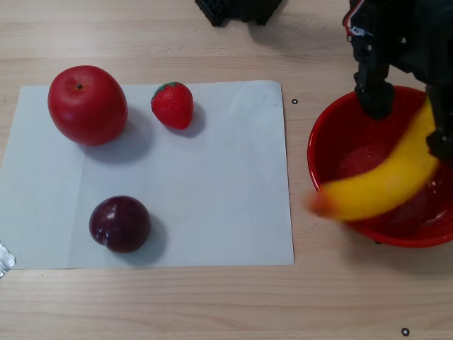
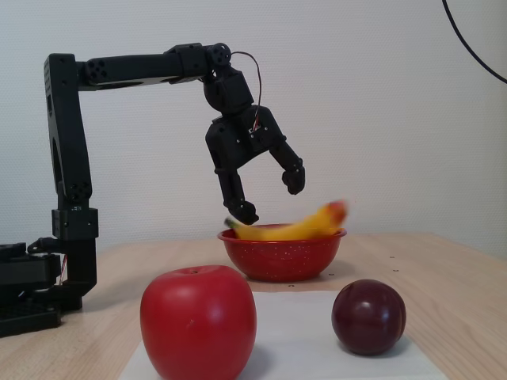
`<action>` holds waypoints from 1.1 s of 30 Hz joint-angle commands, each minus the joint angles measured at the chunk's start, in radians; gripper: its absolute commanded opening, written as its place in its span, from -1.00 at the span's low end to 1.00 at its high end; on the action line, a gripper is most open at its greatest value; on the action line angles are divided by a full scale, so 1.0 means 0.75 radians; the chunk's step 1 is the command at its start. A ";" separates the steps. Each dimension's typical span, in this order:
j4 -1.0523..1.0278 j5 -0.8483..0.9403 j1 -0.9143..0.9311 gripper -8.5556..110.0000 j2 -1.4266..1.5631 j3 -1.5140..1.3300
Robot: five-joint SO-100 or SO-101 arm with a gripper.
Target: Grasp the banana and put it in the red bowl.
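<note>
The yellow banana (image 1: 382,191) is motion-blurred and lies across the red bowl (image 1: 320,145), its orange tip sticking out over the bowl's left rim in the other view. In the fixed view the banana (image 2: 297,228) rests in the bowl (image 2: 281,257) with its tip raised above the right rim. My gripper (image 1: 408,122) is open just above the bowl, and its fingers are apart from the banana. In the fixed view the gripper (image 2: 271,198) hangs over the bowl with its jaws spread wide and nothing between them.
A white paper sheet (image 1: 212,184) left of the bowl carries a red apple (image 1: 87,105), a strawberry (image 1: 173,105) and a dark plum (image 1: 119,224). The arm's base (image 2: 36,285) stands at the left in the fixed view. A black object (image 1: 237,10) lies at the table's far edge.
</note>
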State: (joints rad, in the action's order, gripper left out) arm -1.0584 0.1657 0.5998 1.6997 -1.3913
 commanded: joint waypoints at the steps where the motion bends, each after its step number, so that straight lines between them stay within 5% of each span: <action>1: -0.051 0.016 -0.025 -0.33 0.065 0.184; 10: -0.143 0.098 -0.082 -0.85 0.190 0.264; 33: -0.344 0.072 -0.397 -0.85 0.734 -0.055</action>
State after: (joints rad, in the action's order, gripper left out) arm -1.3622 0.2240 0.3191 2.1506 -1.4573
